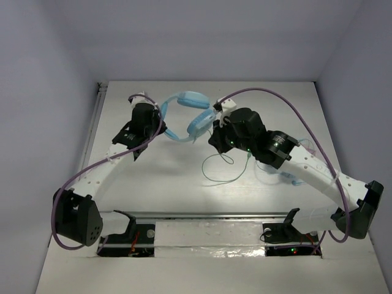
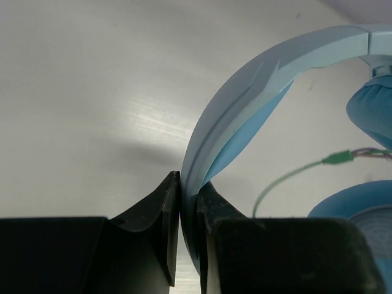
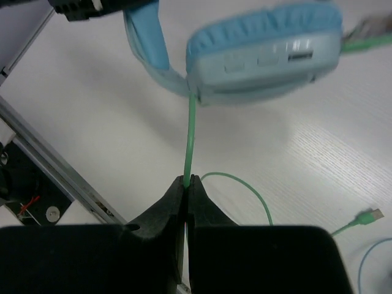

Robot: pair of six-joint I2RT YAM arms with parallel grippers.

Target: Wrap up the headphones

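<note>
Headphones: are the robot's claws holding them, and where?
The left claw grips the headphones by the headband; the right claw pinches their green cable just below an ear cup.

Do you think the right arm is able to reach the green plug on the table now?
Probably not yet: the right end effector is shut on the cable, though nothing blocks the plug.
</note>
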